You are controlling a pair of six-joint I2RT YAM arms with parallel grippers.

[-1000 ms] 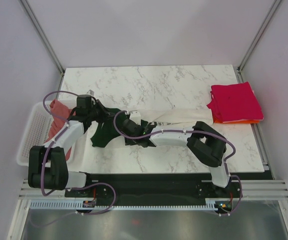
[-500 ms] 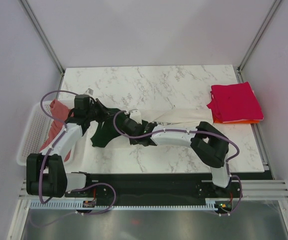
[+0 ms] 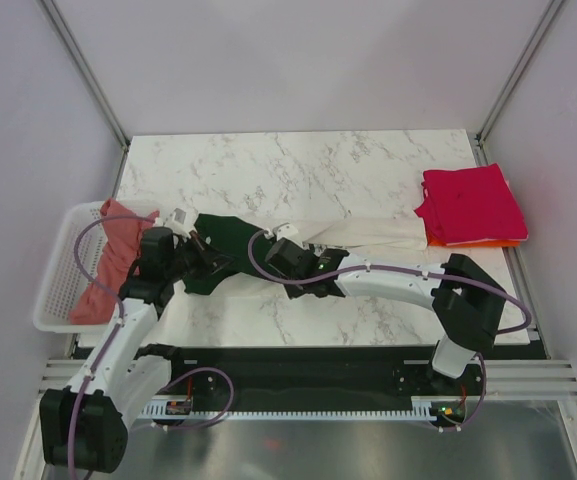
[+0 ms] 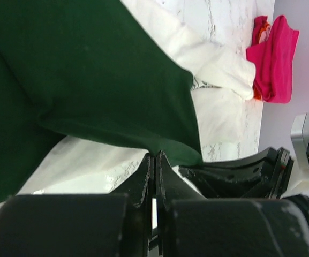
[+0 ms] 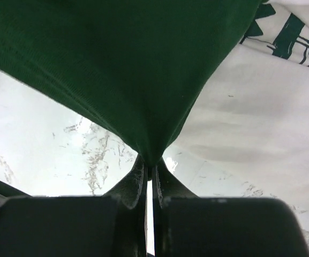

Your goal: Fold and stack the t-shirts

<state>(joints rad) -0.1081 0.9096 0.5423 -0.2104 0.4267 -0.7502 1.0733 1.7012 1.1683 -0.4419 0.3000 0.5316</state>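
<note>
The marble table (image 3: 298, 170) carries a cream t-shirt (image 3: 378, 235) drawn out into a long band. Its long axis runs left to right across the near half of the table. A dark green t-shirt lies over its left part, and the cream end on the right reaches the folded stack.

A white lattice basket (image 3: 56, 285) sits at the table's left edge, with a salmon-pink t-shirt (image 3: 108, 265) heaped inside it. At the far right edge a magenta t-shirt (image 3: 473, 205) lies folded flat on an orange t-shirt (image 3: 488, 243), of which only a thin strip shows along the near side.

The right tool (image 5: 150, 171) is clamped on a drooping fold of the green t-shirt, so the cloth hangs in a point from between its fingers, with the cream t-shirt and dark print to the side. The left tool (image 4: 155, 160) has its fingers pressed together, nipping the hem of the same green cloth at the shirt's left end.
</note>
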